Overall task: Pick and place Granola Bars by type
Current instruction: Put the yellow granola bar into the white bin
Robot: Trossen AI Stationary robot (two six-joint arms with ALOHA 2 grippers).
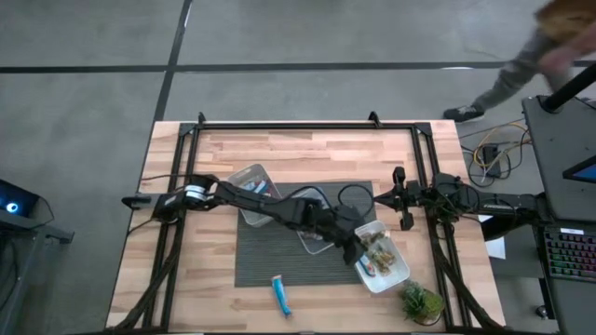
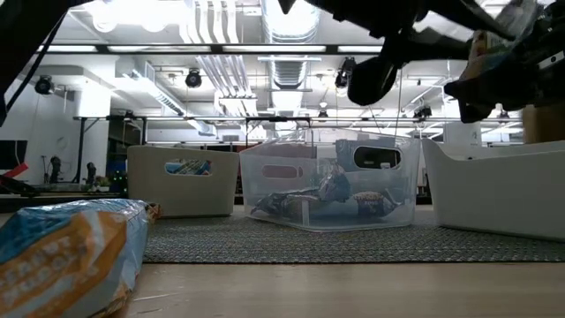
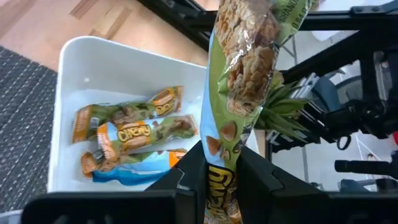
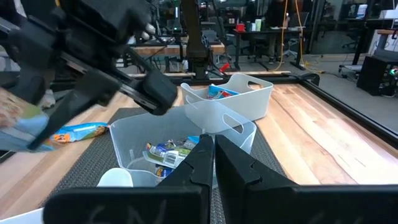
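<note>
1. My left gripper (image 3: 221, 177) clamps a green-wrapped granola bar (image 3: 245, 81) above the white rectangular plastic tub (image 3: 81, 59) holding similar bars.
2. My right gripper (image 4: 213, 152) waits pressed together, at the table's right side.

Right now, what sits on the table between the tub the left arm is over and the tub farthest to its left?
In the high view, a third clear tub sits between the white tub and the far-left tub, partly hidden under the left arm.

Evenly and brightly lit from ceiling lights (image 2: 212, 18), glaring white in the low view. Soft, faint shadows under the arms on the table (image 1: 233, 149). Out of focus on the near bar (image 2: 66, 252) in the low view. Motion-blurred on the person (image 1: 549, 51) at the far right.
</note>
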